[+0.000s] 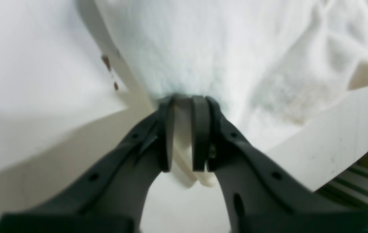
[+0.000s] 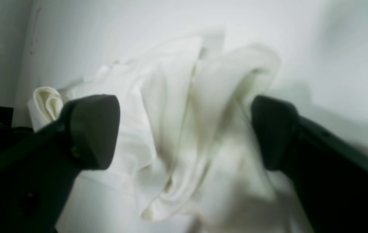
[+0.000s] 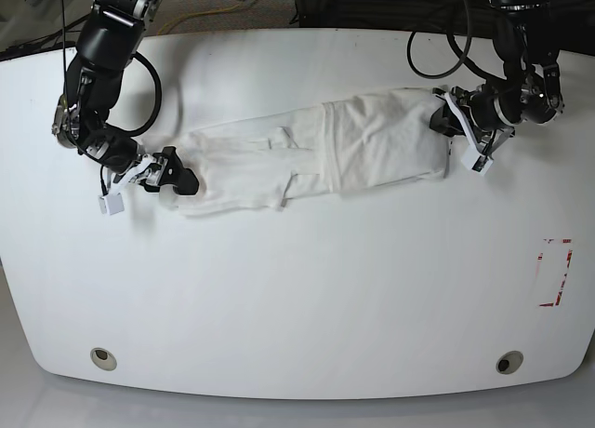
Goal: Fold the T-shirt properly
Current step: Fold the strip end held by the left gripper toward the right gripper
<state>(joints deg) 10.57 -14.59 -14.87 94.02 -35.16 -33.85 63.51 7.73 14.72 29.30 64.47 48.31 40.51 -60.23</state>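
obscured and unclear items

my left gripper [image 1: 184,136] is blurred at close range; the t-shirt [image 2: 184,129] is smeared soft, its print unreadable; my arms are cut off by the base view's top edge.

Wide white table [image 3: 297,298] with rounded corners, red marking [image 3: 555,272] near one edge, cables [image 3: 214,17] behind.

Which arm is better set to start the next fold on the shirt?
Left, probably. The left gripper is already pinched on the T-shirt edge at the base view's right end. The right gripper stands wide open at the other end, cloth between its fingers ungripped.
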